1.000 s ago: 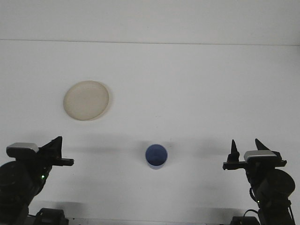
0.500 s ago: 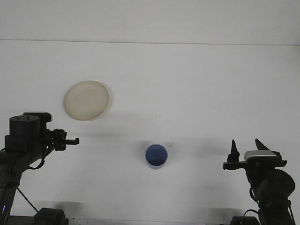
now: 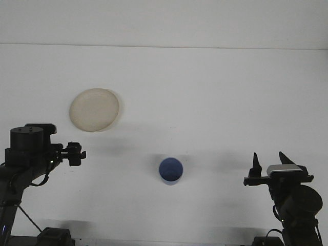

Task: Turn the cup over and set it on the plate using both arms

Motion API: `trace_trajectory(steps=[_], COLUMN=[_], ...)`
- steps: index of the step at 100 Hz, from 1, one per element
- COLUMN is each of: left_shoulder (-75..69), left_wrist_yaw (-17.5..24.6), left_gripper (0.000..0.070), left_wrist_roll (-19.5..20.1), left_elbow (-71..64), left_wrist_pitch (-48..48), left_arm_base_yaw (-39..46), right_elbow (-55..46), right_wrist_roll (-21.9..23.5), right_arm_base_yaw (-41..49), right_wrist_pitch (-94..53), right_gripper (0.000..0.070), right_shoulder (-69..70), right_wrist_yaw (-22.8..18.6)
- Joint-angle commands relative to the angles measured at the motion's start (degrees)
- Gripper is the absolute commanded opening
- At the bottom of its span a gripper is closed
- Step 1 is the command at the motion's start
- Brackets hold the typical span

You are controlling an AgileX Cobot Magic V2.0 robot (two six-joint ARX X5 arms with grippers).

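A small round blue plastic cup [image 3: 170,170] stands on the white matte table [image 3: 215,92], low and near the middle of the view. Its circular face looks smooth and slightly glossy, with a paler rim around it; from above I cannot tell whether that face is the mouth or the base. At about ten o'clock from the cup, well apart, lies a shallow round beige plate [image 3: 95,109], flat, with a dull, faintly speckled surface and a thin raised lip that casts a soft shadow on its right edge.

The left gripper [image 3: 75,154] is at about nine o'clock from the cup, on a black arm with a cylindrical joint housing. Its short dark fingers point toward the cup and look close together, with nothing between them, but they are too small here to say whether they are closed. It sits just below the plate, clear of it.

The right gripper [image 3: 269,162] is at about three o'clock from the cup, a little lower. Its two black, tapered, pointed fingers stand upright and spread apart, holding nothing, above a grey block and a rounded black motor housing.

The table is an even, untextured white sheet; a faint straight seam runs across it near the top. Bare table lies between each gripper and the cup.
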Motion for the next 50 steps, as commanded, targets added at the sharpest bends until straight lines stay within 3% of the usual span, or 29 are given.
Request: trace_trajectory(steps=[1, 25, 50], left_shoulder=[0.1, 2.5, 14.2], left_wrist_yaw=[1.0, 2.5, 2.5], left_gripper=[0.0624, 0.0617, 0.0612], left_wrist_roll=[-0.1, -0.2, -1.9], left_elbow=[1.4, 3.3, 11.0], left_wrist_pitch=[0.1, -0.9, -1.1], left_arm_base_yaw=[-0.4, -4.5, -17.8], right_elbow=[0.5, 0.5, 0.5], right_wrist_roll=[-0.5, -0.5, -0.5], right_arm_base_yaw=[0.0, 0.0, 0.0], right_wrist_pitch=[0.7, 0.7, 0.7], right_gripper=[0.0515, 0.0515, 0.0515], right_shoulder=[0.2, 0.2, 0.2], right_wrist_yaw=[0.2, 0.1, 0.1])
